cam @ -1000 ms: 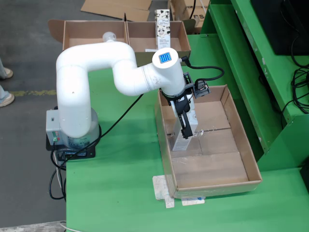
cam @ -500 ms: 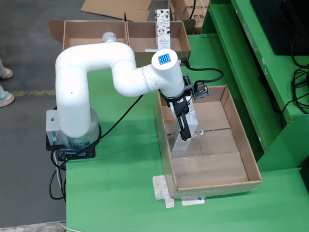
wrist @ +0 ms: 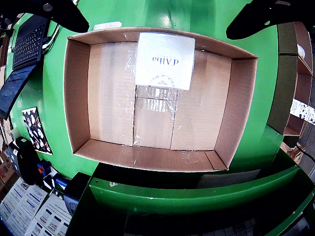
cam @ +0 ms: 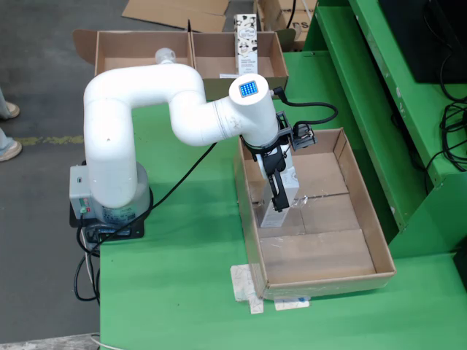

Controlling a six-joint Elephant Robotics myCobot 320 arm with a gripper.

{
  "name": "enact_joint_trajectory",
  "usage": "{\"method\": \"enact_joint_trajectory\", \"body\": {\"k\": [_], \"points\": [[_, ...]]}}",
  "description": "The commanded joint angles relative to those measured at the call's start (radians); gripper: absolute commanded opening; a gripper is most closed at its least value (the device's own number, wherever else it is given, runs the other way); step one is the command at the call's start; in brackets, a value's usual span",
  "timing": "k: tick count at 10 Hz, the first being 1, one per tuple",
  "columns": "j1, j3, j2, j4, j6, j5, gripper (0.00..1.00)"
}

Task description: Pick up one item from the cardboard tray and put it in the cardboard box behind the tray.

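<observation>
A white myCobot arm (cam: 146, 95) stands at the left edge of a green desk (cam: 182, 277) in the fixed view and reaches over a shallow cardboard tray (cam: 368, 219). Its black hand (cam: 278, 191) points down into the tray's left half, right at a white carton (cam: 281, 200) that stands on the tray floor close to the left wall. The fingers (cam: 277, 186) are open, with a gap between them and the carton.

The riding view looks straight down on the same tray (wrist: 76, 98). The carton (wrist: 165, 60) sits at the top centre of the picture, touching or just beside the tray's upper wall, with upside-down dark lettering on its top face. Two dark finger shapes (wrist: 266, 14) show only in the upper corners, well apart from each other, and the carton lies between them. Clear tape runs along the tray's floor flaps.

Behind the tray in the fixed view a two-compartment cardboard box (cam: 191, 55) rests at the desk's far edge, with another patterned carton (cam: 246, 44) upright at its right compartment.
</observation>
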Motion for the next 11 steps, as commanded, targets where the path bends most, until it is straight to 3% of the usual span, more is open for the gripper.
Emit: {"method": "enact_joint_trajectory", "body": {"k": [1,7,11], "points": [[0.001,0.031,0.029,0.009,-0.003,-0.003,1.0],[0.007,0.046,0.014,0.008,-0.001,-0.004,1.0],[0.034,0.151,-0.082,0.017,-0.001,-0.001,1.0]]}}
